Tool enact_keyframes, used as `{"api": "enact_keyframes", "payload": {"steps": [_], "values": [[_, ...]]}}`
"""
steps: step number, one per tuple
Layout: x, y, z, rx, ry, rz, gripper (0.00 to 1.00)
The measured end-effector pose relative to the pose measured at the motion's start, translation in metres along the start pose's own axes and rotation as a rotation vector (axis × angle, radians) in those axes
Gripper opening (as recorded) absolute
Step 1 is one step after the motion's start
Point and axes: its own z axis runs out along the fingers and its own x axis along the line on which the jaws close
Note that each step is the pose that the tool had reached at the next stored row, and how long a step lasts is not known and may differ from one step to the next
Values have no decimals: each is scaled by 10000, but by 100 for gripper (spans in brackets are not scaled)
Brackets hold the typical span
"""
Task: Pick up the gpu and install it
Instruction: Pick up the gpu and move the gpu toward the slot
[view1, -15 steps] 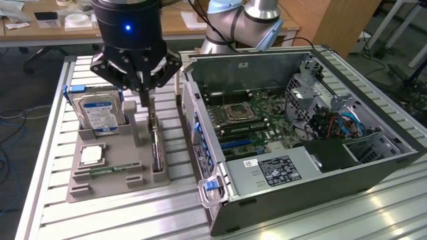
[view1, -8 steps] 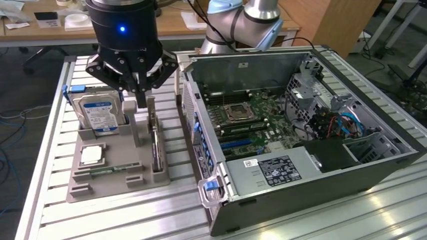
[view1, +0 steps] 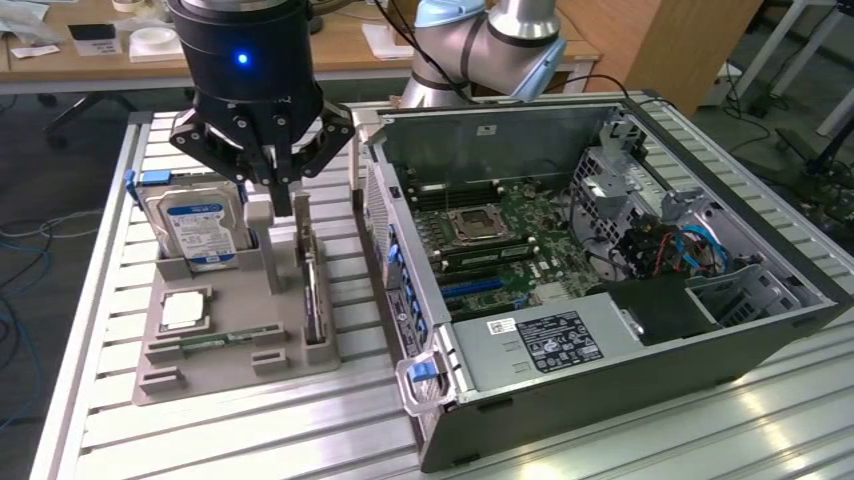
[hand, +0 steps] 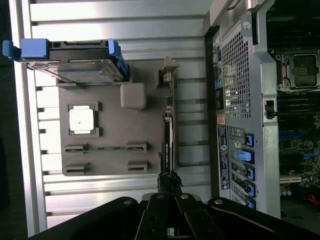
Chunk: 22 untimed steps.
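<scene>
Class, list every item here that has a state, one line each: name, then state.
gripper: shut, right over the gpu's edge.
gpu: on edge in tray slot.
hard drive: upright in tray.
memory stick: seated in tray slot.
computer case: lying down, side open.

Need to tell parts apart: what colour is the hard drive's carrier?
Blue carrier, clearest in wrist view.

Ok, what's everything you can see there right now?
graphics card: one, green and black, on edge in the tray, computer side
hard drive: one, silver, blue-white label, upright in the tray
processor chip: one, silver, flat in the tray
memory stick: one, green, on edge in the tray
tray: one, grey, on the table
computer case: one, dark grey, open, beside the tray
table: one, silver slats
gripper: one, black, shut, over the graphics card
</scene>
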Motion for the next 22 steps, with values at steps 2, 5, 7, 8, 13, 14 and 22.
{"api": "enact_keyframes", "payload": {"steps": [2, 5, 7, 8, 13, 14, 22], "values": [[0, 0, 0, 0, 0, -1, 11], [0, 0, 0, 0, 0, 0, 11], [0, 0, 0, 0, 0, 0, 11], [0, 0, 0, 0, 0, 0, 11], [0, 0, 0, 0, 0, 0, 35], [0, 0, 0, 0, 0, 0, 35], [1, -2, 45, -1, 0, 0, 42]]}}
